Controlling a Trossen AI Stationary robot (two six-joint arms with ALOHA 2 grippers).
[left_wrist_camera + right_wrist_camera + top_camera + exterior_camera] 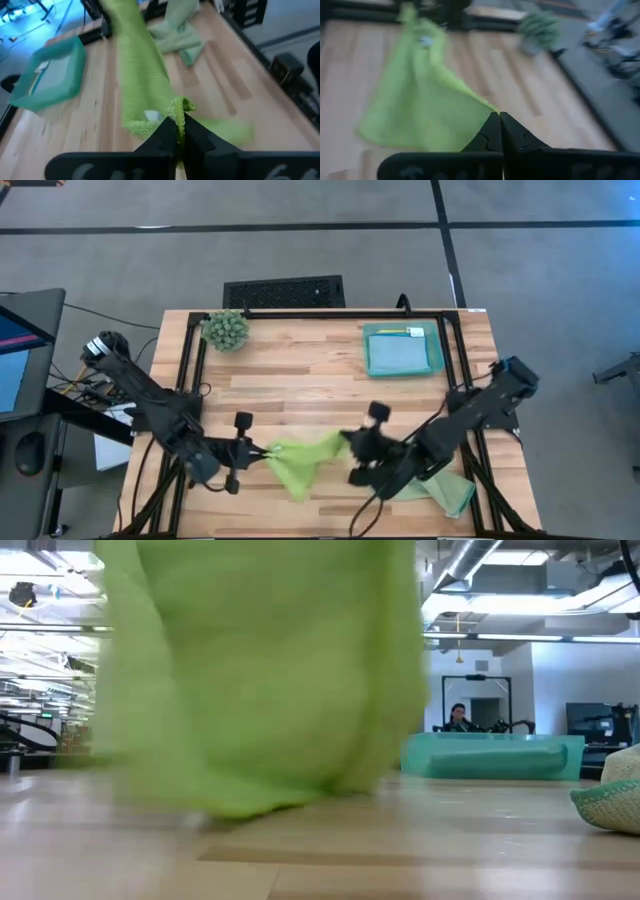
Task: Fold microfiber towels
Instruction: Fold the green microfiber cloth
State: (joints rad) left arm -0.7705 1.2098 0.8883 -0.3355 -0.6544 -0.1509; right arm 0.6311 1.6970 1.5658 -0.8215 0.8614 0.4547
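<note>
A lime green towel (300,460) hangs stretched between my two grippers above the table's near middle. My left gripper (262,450) is shut on its left end and my right gripper (350,444) on its right end. In the low view the lime green towel (260,670) fills the left half, and its lower edge (230,805) reaches down to about the table top. A pale sage green towel (445,492) lies crumpled on the table at the near right. A light blue towel (398,355) lies in the teal tray (437,350). My left gripper pinches a bunched corner (181,106) of the lime green towel between its two fingers, slanting down from the table's left. From there the cloth runs away toward the other arm and sags below the hold. My right gripper pinches the opposite corner (489,107) of the towel at its fingertips, slanting down from the table's right. The cloth fans out from that point toward my left gripper (410,10) and hangs below the hold.
The teal tray (47,75) stands at the far right. A small spiky green plant (226,330) stands at the far left corner. Bare wood lies in the middle and far middle. In the low view a person (458,718) shows in the room beyond the table.
</note>
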